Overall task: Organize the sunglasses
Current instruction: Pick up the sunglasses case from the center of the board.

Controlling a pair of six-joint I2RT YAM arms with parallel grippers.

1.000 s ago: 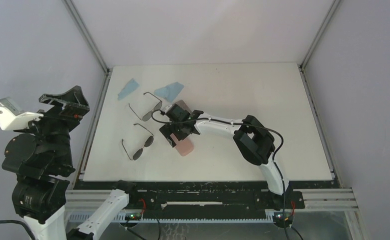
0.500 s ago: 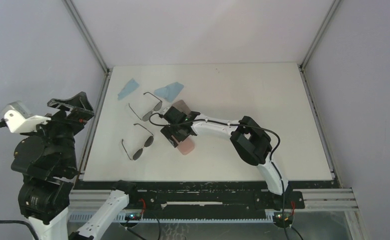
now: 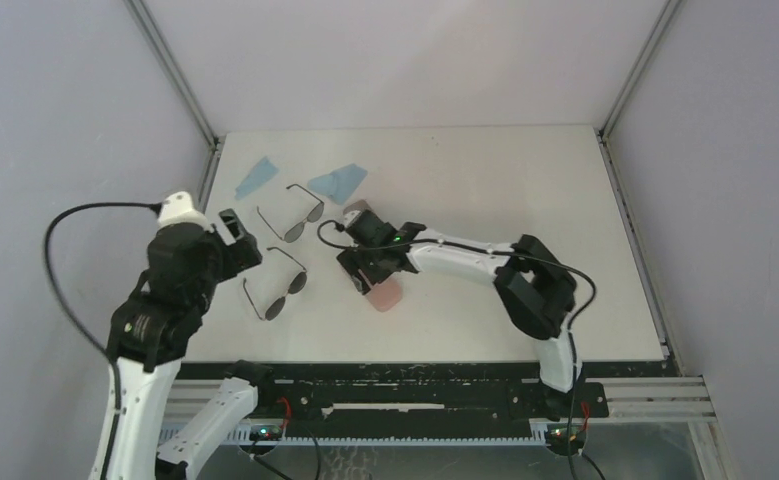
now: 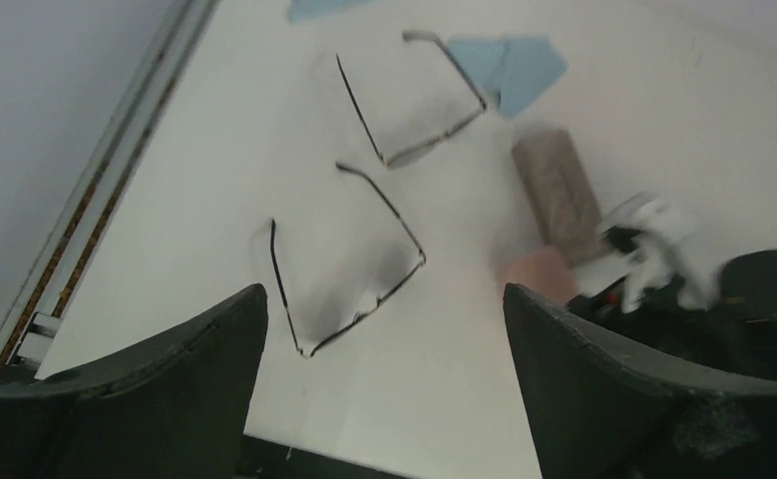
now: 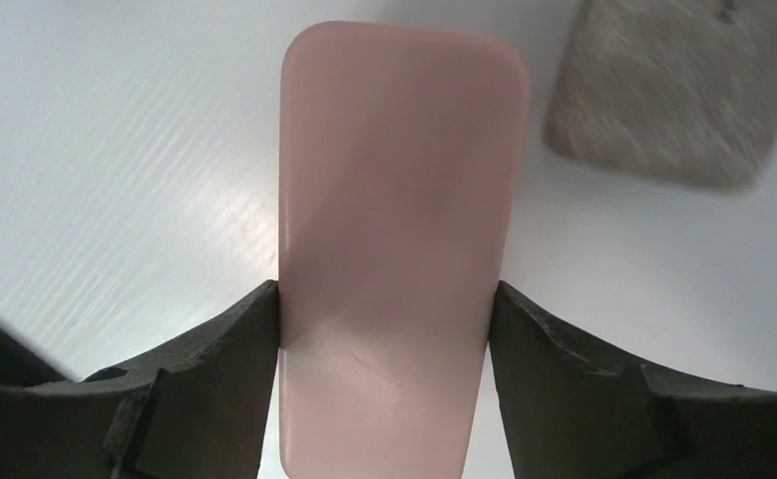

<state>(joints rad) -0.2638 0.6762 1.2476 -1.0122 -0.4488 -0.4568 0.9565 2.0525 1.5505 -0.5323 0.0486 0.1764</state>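
Within the right gripper [image 5: 384, 309], a smooth, round-cornered oblong pink case [image 5: 399, 150].

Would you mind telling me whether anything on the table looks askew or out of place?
Nothing looks damaged. The far sunglasses and the near sunglasses lie unfolded at different angles, outside the pink case and the grey-brown case.

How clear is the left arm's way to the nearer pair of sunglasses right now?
Probably clear, yes. The left hand hangs open close to the nearer sunglasses, which lie alone on bare table. The right hand grips the pink case off to one side, apart from them.
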